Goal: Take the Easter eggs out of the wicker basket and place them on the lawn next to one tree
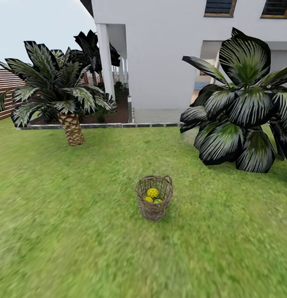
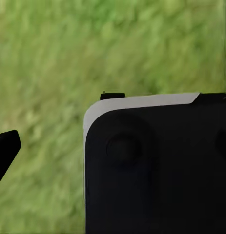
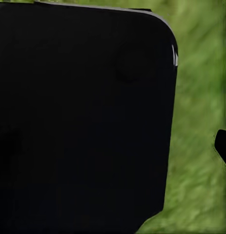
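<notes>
Both wrist cameras look down onto blurred green grass past a large black rounded body of the robot (image 2: 156, 170), which blocks much of each view. In the left wrist view a dark pointed tip (image 2: 5, 151) juts in at the edge, perhaps a finger of the left gripper; a similar dark sliver (image 3: 222, 146) sits at the edge of the right wrist view. With so little showing, I cannot tell whether either pincer is open or closed, nor how the arms are posed beyond pointing downward over grass.

From the head camera, the lawn (image 1: 69, 231) spreads across the foreground. On it, near the middle of the view, stands the wicker basket (image 1: 154, 198), upright, with the Easter eggs (image 1: 152, 193) inside it: yellow shapes showing over the rim, at least two clear and a third partly hidden.

Farther back on the left a short palm (image 1: 71, 124) with a scaly trunk grows from the grass near a stone border (image 1: 118, 125). On the right a broad-leaved dark bush (image 1: 242, 116) spreads low. Behind them rises a white house (image 1: 160, 54), with a slatted wooden fence (image 1: 5, 89) at far left.
</notes>
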`<state>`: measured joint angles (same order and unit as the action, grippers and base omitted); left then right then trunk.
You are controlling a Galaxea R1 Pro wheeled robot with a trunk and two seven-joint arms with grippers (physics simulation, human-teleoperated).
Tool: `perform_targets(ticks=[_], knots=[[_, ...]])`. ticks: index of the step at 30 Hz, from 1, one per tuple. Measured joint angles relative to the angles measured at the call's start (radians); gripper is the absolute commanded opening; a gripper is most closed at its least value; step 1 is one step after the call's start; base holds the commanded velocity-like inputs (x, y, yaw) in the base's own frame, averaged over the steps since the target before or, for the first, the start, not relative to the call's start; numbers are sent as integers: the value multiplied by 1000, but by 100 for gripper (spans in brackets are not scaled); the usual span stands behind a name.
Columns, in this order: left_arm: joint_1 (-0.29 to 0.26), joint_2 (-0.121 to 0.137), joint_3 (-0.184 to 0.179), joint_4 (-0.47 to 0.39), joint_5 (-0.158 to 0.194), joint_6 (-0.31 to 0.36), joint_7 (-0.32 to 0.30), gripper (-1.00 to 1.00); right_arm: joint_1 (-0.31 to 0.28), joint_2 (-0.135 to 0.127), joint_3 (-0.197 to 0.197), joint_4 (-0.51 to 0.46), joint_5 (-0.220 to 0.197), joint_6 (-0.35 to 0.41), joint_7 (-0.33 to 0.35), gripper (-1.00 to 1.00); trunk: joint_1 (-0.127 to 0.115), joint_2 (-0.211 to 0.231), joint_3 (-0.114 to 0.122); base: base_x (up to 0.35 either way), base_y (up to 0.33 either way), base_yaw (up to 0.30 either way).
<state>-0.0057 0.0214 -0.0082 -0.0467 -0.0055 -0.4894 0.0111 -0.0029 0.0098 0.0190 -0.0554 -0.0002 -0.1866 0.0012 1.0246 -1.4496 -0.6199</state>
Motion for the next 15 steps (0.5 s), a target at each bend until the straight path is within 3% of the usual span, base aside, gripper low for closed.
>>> perform_targets(ticks=[7,15], knots=[[0,-1,0,1,-1,0,0,100,0,16,5,8,6,-1,7,100,0,0,0,236,-210,16],[0,-1,0,1,-1,0,1,100,0,37,11,9,14,-2,10,100,0,0,0,244,-210,220]])
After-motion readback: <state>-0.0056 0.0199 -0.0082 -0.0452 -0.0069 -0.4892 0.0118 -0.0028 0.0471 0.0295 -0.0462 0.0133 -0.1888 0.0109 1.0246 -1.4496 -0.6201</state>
